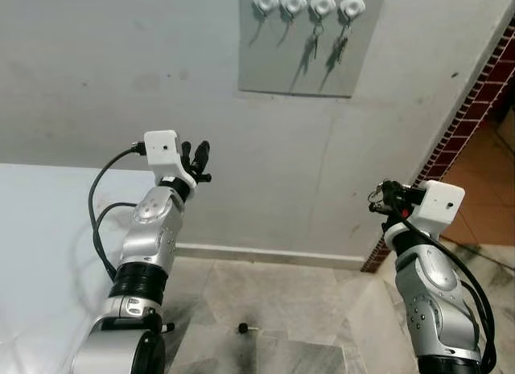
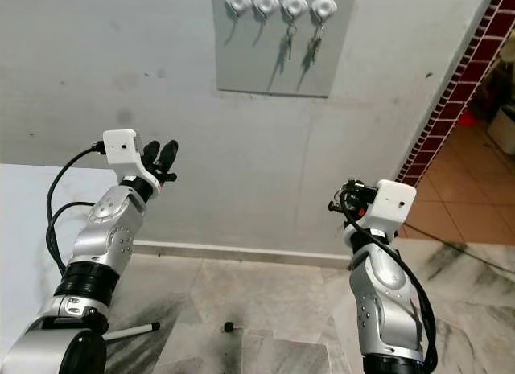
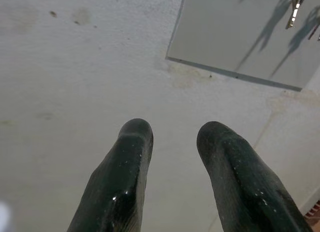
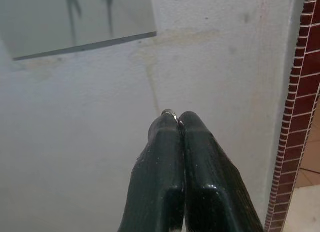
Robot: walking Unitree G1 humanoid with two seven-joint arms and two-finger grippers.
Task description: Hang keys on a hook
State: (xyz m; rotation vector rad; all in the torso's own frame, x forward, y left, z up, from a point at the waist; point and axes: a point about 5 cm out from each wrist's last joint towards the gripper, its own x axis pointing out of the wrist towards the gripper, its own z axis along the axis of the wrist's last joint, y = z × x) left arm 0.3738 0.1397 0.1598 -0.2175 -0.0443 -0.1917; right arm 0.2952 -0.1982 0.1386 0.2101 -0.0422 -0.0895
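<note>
Keys are hard to make out at the right end effector (image 1: 378, 200): in the head views only some thin metal loops and dark bits show at its tip, and their shape and long axis cannot be told. The right wrist view adds what the head views lack: the two black fingers (image 4: 200, 162) pressed together with a small silver key ring (image 4: 169, 113) pinched at their tips, its curved edge just peeping out above them toward the wall. That end effector is held low and to the right, well apart from the grey hook board (image 1: 306, 56) high on the white wall (image 1: 121, 76). The board carries four white hooks (image 1: 308, 2) in a row; the two on the right each bear a hanging set of keys (image 1: 315, 40) that dangles straight down, long axis vertical, throwing slanted shadows on the board. The left end effector (image 1: 195, 158) is raised toward the wall below and left of the board, its fingers (image 3: 125, 177) parted with a moderate gap and nothing between them; its wrist view catches the board's lower corner and a hanging key's tip. A red brick pillar (image 1: 475, 100) edges the wall at right, and a marble floor (image 1: 273, 310) lies below.
</note>
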